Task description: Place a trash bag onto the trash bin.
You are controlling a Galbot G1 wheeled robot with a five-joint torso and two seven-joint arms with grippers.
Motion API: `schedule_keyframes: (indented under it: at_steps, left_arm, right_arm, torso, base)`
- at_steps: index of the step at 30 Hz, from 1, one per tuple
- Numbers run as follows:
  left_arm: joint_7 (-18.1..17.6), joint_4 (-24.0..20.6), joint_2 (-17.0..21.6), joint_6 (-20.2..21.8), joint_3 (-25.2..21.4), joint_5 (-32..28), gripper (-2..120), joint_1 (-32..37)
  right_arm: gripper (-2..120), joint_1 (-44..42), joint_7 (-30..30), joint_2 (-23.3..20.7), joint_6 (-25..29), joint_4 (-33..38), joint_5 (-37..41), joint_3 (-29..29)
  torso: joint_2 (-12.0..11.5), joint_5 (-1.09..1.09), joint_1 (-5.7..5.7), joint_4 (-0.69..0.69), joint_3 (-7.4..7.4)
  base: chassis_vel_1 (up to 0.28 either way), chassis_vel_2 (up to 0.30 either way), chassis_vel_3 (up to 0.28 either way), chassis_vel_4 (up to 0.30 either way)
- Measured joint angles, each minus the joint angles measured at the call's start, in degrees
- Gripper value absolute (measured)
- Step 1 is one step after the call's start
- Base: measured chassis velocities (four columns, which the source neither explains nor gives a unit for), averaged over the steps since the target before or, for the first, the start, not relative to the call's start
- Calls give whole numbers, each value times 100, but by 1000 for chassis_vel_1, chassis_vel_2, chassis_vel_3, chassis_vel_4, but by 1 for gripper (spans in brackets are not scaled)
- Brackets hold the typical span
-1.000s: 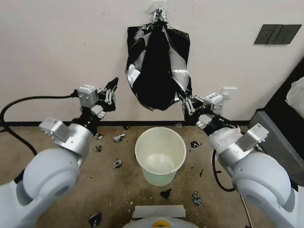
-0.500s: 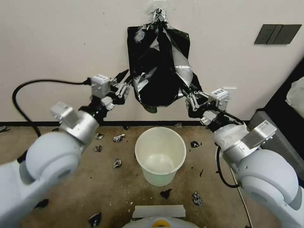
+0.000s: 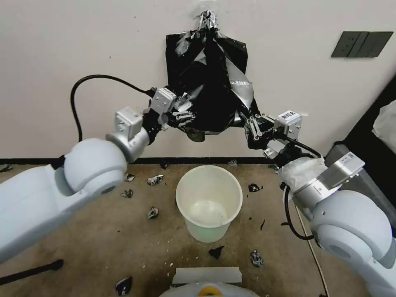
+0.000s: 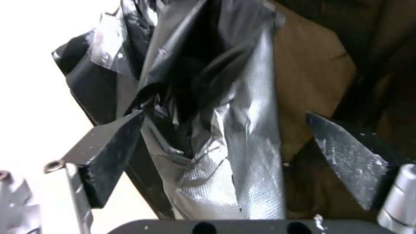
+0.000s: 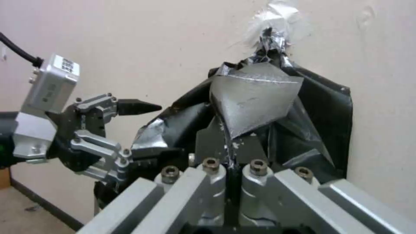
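Since the earlier frames: left gripper [image 3: 184, 116] moved from left of centre over to the bag [image 3: 210, 82], now at its lower left edge; right gripper [image 3: 248, 123] slightly higher at the bag's lower right. Bag at upper centre, hung on the wall by a taped top, lower edge drawn up. Bin [image 3: 209, 201] at lower centre on the floor, directly below. Left fingers [image 4: 108, 152] spread wide, plastic between them, ungripped. Right fingers pressed together on a fold of the bag [image 5: 255, 100]; pinch point partly hidden by the linkage. Both arms extended forward and upward.
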Motion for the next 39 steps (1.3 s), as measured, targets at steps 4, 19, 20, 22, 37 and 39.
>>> schedule_keyframes:
  at_steps: [4, 19, 20, 22, 37, 39]
  left_arm:
    - [-16, 55, 2, 72, 106, 17, 81, -34]
    - [-278, 232, -52, 202, 109, -42, 27, -30]
    - [-318, 251, -54, 203, 81, -86, 23, 5]
    - [-360, 276, -62, 200, 27, -138, 16, 54]
    - [-417, -291, 96, -646, -1667, -373, 0, 1888]
    - [-453, -541, 239, -684, -2090, -110, 0, 2538]
  right_arm:
    - [0, 19, -1, 5, 0, -2, 59, 21]
    - [0, 42, -1, 13, 0, 1, 116, 47]
    - [0, 36, -1, 13, 0, 9, 121, 52]
    - [0, 30, -1, 13, 1, 15, 131, 57]
    - [0, -281, -23, 83, 43, 46, 344, 94]
    - [0, -455, -70, 85, 73, 47, 342, 114]
  torso:
    - [0, -1, 0, 1, 0]
    - [0, -1, 0, 1, 0]
    - [0, 0, 0, 1, 0]
    - [0, 0, 0, 1, 0]
    - [0, -1, 0, 2, -1]
    - [0, 0, 0, 2, -1]
  base:
    - [0, 0, 0, 0]
    - [0, 0, 0, 0]
    - [0, 0, 0, 0]
    - [0, 0, 0, 0]
    - [0, 0, 0, 0]
    - [0, 0, 0, 0]
